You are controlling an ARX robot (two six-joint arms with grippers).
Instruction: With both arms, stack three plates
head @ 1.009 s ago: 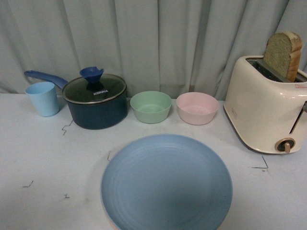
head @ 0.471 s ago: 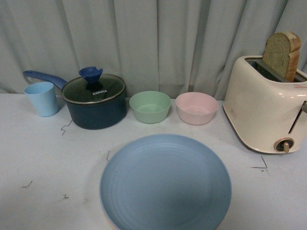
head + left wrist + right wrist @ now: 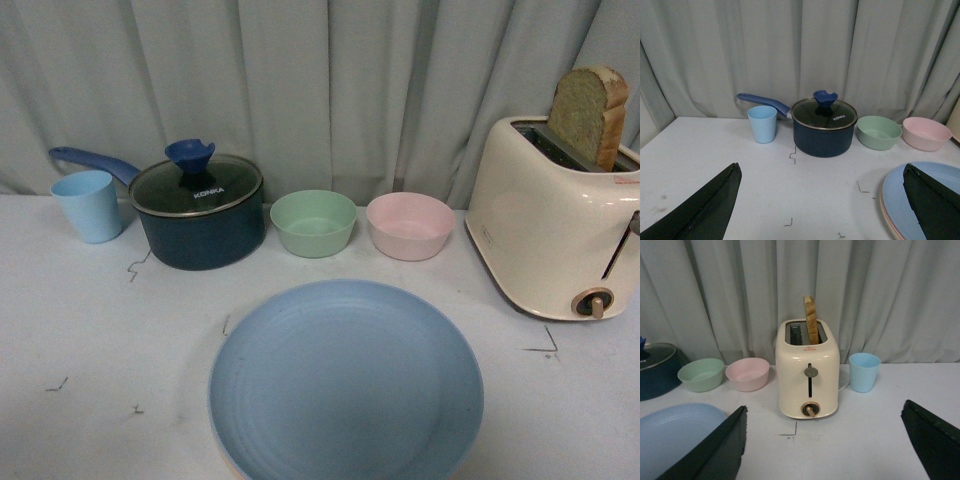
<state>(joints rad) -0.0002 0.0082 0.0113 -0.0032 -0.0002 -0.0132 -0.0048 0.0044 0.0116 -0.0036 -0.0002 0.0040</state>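
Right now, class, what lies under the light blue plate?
In the left wrist view, a pink rim peeks out beneath the light blue plate, so a plate lies below. Whether a third sits there is hidden.

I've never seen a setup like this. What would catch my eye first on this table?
Probably the big light blue plate at the near middle of the table; the left wrist view shows pink and beige rims under it, so it tops a stack. Next, the cream toaster on the right, a slice of bread poking out. Along the curtain stand a dark blue lidded pot, a green bowl and a pink bowl.
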